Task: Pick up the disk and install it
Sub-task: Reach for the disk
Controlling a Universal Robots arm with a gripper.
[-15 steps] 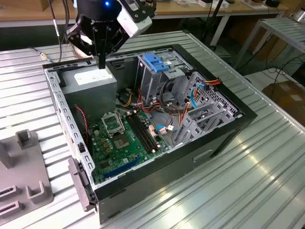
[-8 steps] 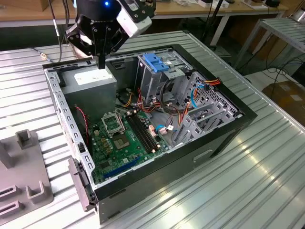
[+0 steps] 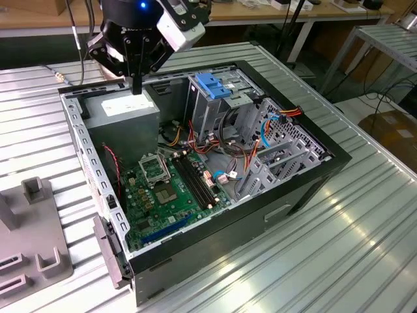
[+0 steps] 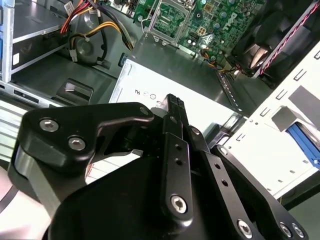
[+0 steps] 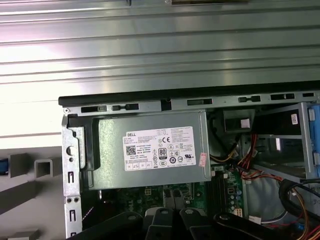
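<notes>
Far as we can tell, the end effector (image 3: 137, 86) is pinched narrow and empty above the white-labelled power supply (image 3: 124, 114) in the open PC case (image 3: 306, 192), with the disk (image 4: 304, 142) peeking blue-railed past the case's rear wall, long axis unclear.

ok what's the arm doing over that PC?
The robot arm's gripper hangs over the grey power supply inside an open computer case, which sits on a ribbed metal table. The gripper is shut, with nothing in it.
</notes>
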